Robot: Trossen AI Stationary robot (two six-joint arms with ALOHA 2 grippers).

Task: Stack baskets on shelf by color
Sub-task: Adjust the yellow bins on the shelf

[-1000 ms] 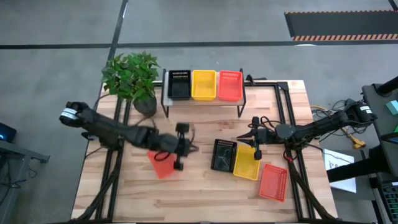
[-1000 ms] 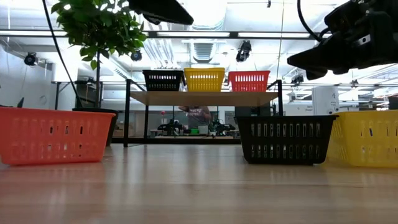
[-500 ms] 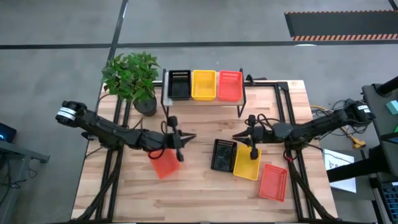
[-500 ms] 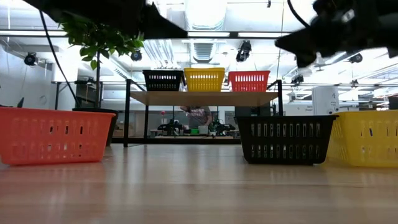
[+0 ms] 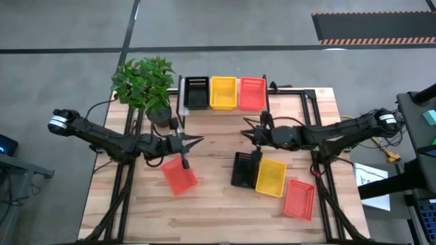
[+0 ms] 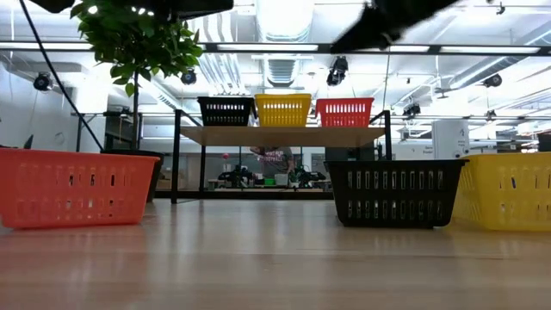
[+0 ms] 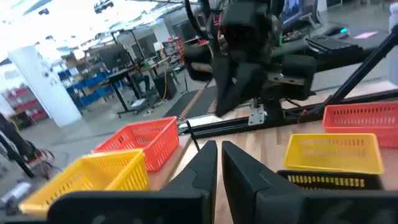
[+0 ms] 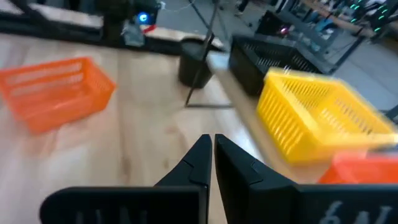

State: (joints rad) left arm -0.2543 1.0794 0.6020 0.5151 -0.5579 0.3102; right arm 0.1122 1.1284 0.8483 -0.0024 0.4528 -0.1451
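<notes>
The right gripper has swung off the yellow basket toward 11 o'clock and pinched closed on nothing. The left gripper, fingers together and empty, has drawn back to 12 o'clock of the orange basket. The shelf at the table's 12 o'clock holds three baskets, so likely neither arm has begun a new pick.

On my shelf sit black, yellow and orange mesh baskets; its top's pale wood, legs black.

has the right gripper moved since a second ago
Yes. The right gripper has moved away from the loose yellow basket toward the shelf, and has shut.
</notes>
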